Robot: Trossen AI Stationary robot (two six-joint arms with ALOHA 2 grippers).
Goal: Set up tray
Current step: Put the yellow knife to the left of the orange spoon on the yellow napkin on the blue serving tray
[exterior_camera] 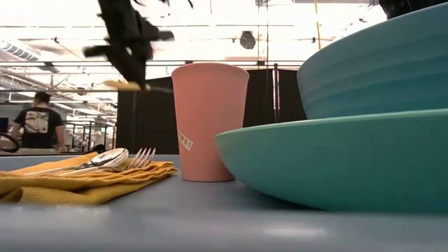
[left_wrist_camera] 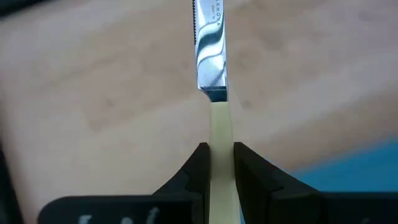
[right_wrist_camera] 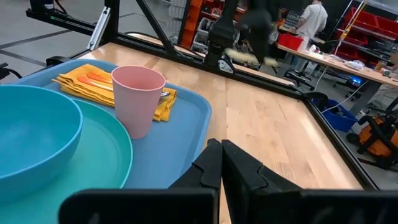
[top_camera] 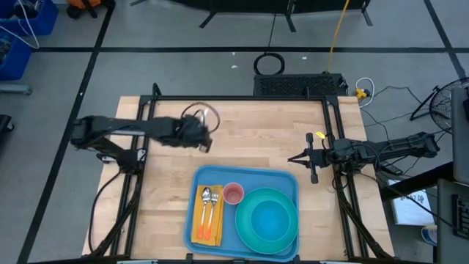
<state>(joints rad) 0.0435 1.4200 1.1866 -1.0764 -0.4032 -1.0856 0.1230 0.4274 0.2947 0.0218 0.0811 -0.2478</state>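
The blue tray point(top_camera: 286, 180) lies at the table's near edge. On it are a yellow-orange napkin point(top_camera: 207, 220) carrying a spoon and fork point(exterior_camera: 112, 159), a pink cup point(top_camera: 233, 193), and a teal bowl on a teal plate point(top_camera: 267, 218). My left gripper point(top_camera: 205, 144) hangs above the bare wood, farther from the near edge than the tray's left part, shut on a knife point(left_wrist_camera: 211, 50) with a cream handle. My right gripper point(right_wrist_camera: 221, 154) waits shut at the table's right side, beside the tray's far right corner. My left gripper pinches the knife's cream handle point(left_wrist_camera: 219, 127) between its two fingers point(left_wrist_camera: 198, 163), a little behind where the steel blade begins. The fingers slant down from above. The knife point(exterior_camera: 133, 86) hangs about level, lifted clear of the table, with its blade reaching out past the fingertips.
Bare wood point(top_camera: 249, 132) stretches between the tray and the table's far edge. Black frame rails point(top_camera: 242, 97) run along the far and side edges. A coiled cable point(top_camera: 199, 114) sits by my left arm. People point(exterior_camera: 38, 126) stand in the room beyond.
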